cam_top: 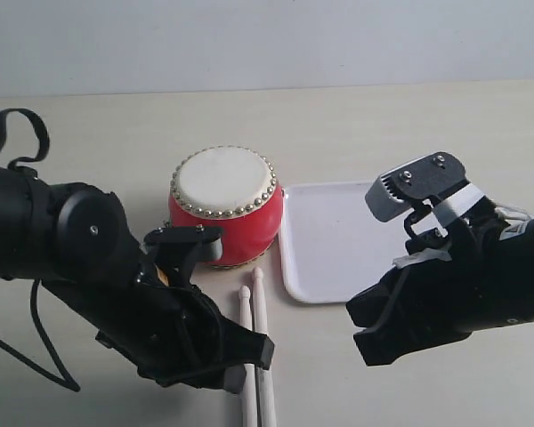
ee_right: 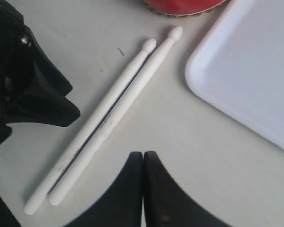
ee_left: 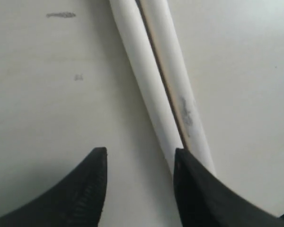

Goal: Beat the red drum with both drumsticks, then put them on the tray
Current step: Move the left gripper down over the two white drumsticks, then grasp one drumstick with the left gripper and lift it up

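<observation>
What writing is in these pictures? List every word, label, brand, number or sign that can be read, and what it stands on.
None can be read.
The red drum, the tray and the drumsticks bear no lettering.
A faint grey mark on the table is too blurred to read as text.
The grey smear on one drumstick looks like a scuff, not writing.

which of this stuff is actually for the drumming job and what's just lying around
For the job:
red drum
two drumsticks, lying side by side
tray
left gripper, open
right gripper, shut

Just there:
table
grey smudge on it
no other loose items visible
</observation>
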`<state>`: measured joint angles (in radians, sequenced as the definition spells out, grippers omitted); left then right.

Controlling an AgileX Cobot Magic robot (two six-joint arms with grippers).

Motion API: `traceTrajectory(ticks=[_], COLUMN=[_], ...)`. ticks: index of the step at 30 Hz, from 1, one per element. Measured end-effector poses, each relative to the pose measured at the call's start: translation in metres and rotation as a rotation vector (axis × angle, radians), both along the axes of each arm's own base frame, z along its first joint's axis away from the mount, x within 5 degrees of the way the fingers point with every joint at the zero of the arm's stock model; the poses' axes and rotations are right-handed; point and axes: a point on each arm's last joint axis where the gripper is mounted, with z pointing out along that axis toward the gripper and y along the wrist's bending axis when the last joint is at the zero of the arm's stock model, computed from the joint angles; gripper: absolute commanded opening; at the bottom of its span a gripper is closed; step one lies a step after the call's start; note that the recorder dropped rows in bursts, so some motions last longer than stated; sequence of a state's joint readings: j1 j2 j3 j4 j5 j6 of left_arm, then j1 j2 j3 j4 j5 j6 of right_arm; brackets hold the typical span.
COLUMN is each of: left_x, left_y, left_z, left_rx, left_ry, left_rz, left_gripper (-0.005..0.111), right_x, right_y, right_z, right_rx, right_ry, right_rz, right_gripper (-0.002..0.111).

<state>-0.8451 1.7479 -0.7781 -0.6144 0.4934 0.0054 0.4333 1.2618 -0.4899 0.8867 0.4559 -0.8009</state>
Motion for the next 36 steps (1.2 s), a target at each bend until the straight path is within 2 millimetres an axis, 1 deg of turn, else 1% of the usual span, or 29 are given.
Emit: traceTrajectory(ticks=[5, 12, 14, 18, 20, 24, 31, 36], left_x=[0.001, 0.004, 0.003, 0.000, 0.000, 0.000, 0.003, 0.003], left_y=[-0.005, -0.012, -0.016, -0.025, -0.025, -0.022, -0.022, -0.022], left_z=[-0.007, -0.004, -0.002, -0.005, -0.008, -0.011, -0.008, -0.008], left_rx=[-0.003, -0.025, -0.032, -0.029, -0.011, 0.031, 0.081, 0.098], left_ry=[-0.018, -0.037, -0.041, -0.043, -0.042, -0.034, -0.032, -0.020], left_rz=[0.036, 0.063, 0.058, 0.030, 0.024, 0.009, -0.003, 0.001], left_gripper=[0.044, 0.044, 0.041, 0.026, 0.023, 0.023, 0.033, 0.034], right_x=[0.000, 0.000, 0.000, 0.000, 0.000, -0.001, -0.001, -0.001], right_y=[0.000, 0.000, 0.000, 0.000, 0.000, 0.000, 0.000, 0.000], right_z=[0.000, 0.000, 0.000, 0.000, 0.000, 0.000, -0.001, -0.001], right_rx=[0.000, -0.001, -0.001, -0.001, -0.004, -0.010, -0.014, -0.015], right_ry=[0.000, -0.001, -0.001, -0.001, 0.000, -0.001, -0.001, 0.000], right_rz=[0.000, 0.001, 0.001, 0.001, 0.005, 0.013, 0.018, 0.020], right_gripper=[0.000, 0.000, 0.000, 0.000, 0.000, 0.000, 0.000, 0.000])
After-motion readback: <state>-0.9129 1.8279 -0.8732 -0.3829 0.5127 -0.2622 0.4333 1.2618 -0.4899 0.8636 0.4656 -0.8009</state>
